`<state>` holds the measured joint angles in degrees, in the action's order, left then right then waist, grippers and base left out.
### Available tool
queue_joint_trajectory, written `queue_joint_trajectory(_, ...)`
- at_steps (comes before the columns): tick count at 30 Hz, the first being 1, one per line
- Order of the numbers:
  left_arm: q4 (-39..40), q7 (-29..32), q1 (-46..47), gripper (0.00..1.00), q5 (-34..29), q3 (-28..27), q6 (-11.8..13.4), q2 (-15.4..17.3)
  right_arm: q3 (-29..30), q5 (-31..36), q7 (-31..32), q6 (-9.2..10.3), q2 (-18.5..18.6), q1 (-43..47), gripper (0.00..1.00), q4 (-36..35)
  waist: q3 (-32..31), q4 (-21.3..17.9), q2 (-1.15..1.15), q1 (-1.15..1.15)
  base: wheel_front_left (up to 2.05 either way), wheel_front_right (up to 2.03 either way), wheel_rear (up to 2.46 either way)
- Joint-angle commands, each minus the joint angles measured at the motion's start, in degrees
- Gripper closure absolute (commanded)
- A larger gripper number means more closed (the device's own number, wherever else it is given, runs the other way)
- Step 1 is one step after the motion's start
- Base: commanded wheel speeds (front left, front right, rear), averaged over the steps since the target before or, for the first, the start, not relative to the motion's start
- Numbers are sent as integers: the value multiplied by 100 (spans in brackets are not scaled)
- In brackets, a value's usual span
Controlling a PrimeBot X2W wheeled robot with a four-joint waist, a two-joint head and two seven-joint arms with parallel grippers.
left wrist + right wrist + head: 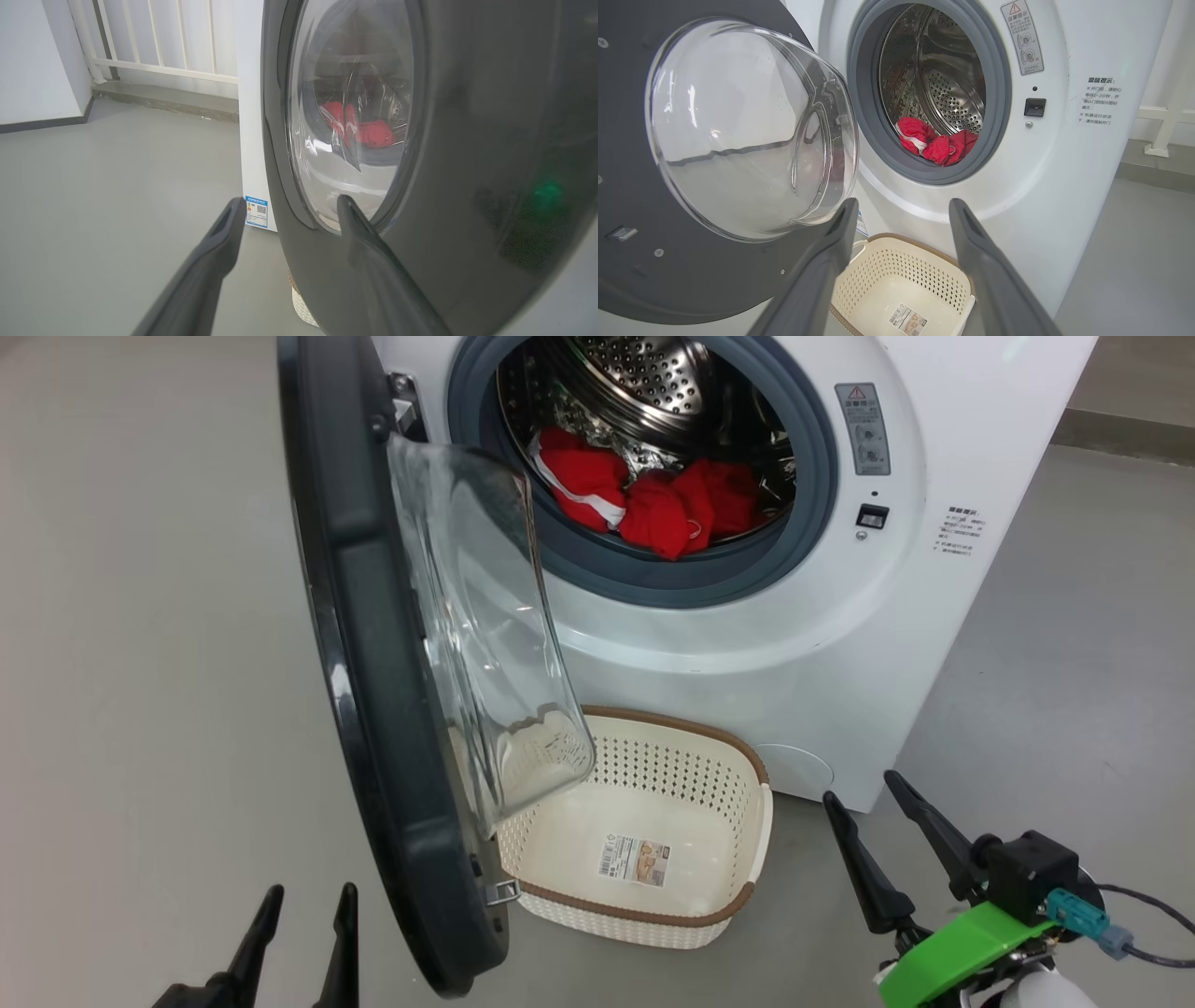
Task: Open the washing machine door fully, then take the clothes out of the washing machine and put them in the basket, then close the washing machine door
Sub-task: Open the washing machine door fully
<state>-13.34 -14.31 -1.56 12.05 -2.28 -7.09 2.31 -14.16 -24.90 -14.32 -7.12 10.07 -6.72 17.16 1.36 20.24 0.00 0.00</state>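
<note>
**Ready to unload**

The washing machine door (345,616) stands edge-on just right of the left gripper (313,894), fingers spread wide and empty, well placed to nudge it wider, I'd say. The right gripper (861,786), equally wide and empty, faces the washing machine (840,644): clothes (653,499) in the drum (653,373) ahead, basket (747,896) low and just left, to catch them. Smooth grey floor (140,663), white railing (163,70) beyond.
</note>
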Motion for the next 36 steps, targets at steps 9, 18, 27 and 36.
queue_joint_trajectory(9, 98, -69, 24, 0, -64, -190, -18, 56, 337, 483, -67, -36, -149, 346, 0, 94, -15, 14, 0, 0, 0, 0, 0)
queue_joint_trajectory(18, 85, -69, 29, 0, -72, -197, -20, 56, 485, 723, -68, -36, -224, 377, 0, 293, 0, 7, 0, 0, 0, 0, 0)
queue_joint_trajectory(27, 319, -69, 155, 100, -22, -529, 125, 56, 553, 830, -68, -36, -238, 340, 0, 173, -23, 16, 0, 0, 0, 0, 0)
queue_joint_trajectory(36, 1817, -69, 382, 100, 144, -851, 364, 56, 597, 879, -68, -36, -264, 328, 0, 93, -23, 4, 0, 0, 0, 0, 0)
